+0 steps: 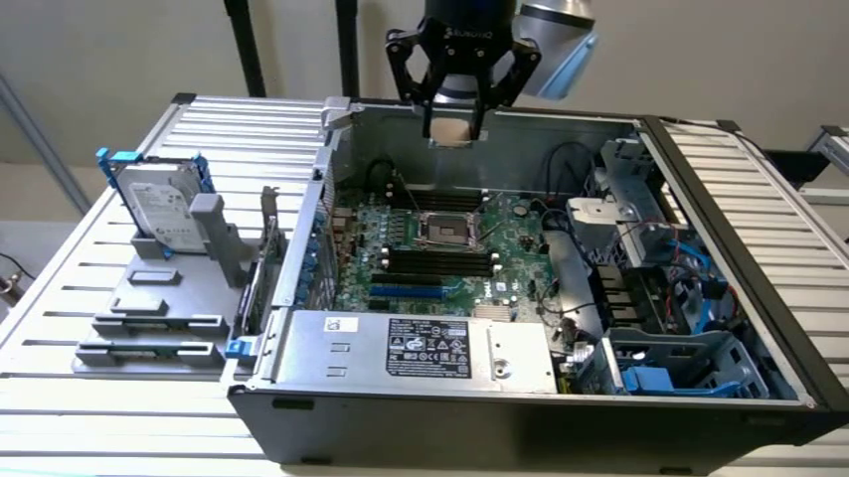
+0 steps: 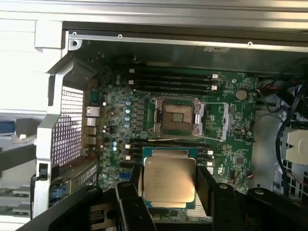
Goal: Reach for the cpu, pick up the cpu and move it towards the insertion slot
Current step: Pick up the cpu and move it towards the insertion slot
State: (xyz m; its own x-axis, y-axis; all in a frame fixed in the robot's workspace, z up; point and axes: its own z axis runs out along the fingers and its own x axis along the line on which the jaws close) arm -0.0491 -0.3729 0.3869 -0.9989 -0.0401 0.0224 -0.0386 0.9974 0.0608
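Note:
My gripper (image 1: 452, 127) hangs above the open computer case, shut on the cpu (image 1: 451, 132), whose tan face shows between the black fingers. In the wrist view the cpu (image 2: 169, 179) is a silvery square chip gripped at its sides by the black fingers (image 2: 206, 185). The insertion slot (image 1: 446, 229) lies on the green motherboard below the gripper, a shiny metal frame with a dark centre. Seen from the wrist, the insertion slot (image 2: 177, 116) is open, just beyond the held chip.
Black memory slots (image 1: 434, 260) flank the socket, with a blue card slot (image 1: 406, 292) nearer. The power supply (image 1: 412, 348) fills the case front. Cables and drive bays (image 1: 650, 288) crowd the exterior view's right. An upright hard drive (image 1: 162, 204) stands on a grey fixture at the left.

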